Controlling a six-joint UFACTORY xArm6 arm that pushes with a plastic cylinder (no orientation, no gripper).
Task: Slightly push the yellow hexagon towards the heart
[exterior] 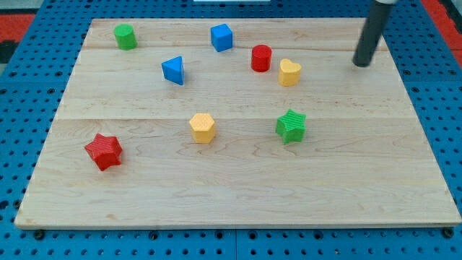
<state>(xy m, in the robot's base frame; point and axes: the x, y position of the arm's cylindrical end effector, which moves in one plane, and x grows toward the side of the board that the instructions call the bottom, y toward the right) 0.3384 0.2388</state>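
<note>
Jaws are none on this arm: it ends in a dark rod, so nothing is held, and my tip (360,65) rests on the board (238,195) near its top right corner, touching no block.

Nearest to the tip, off to the view's left, is the yellow heart (289,72), with the red cylinder (261,58) just beside it on its upper left; the two are close but I cannot tell if they touch. Below the heart, nearer the view's bottom, sits the green star (291,126).

Further left, near the board's middle, stands the yellow hexagon (203,128), well apart from the tip and from the heart, which lies up and to its right. It stands alone, level with the green star.

Above it are the blue triangle (173,70) and, toward the top edge, the blue cube (221,37). At the top left corner is the green cylinder (125,36). At lower left lies the red star (104,151), far from the rest.
</note>
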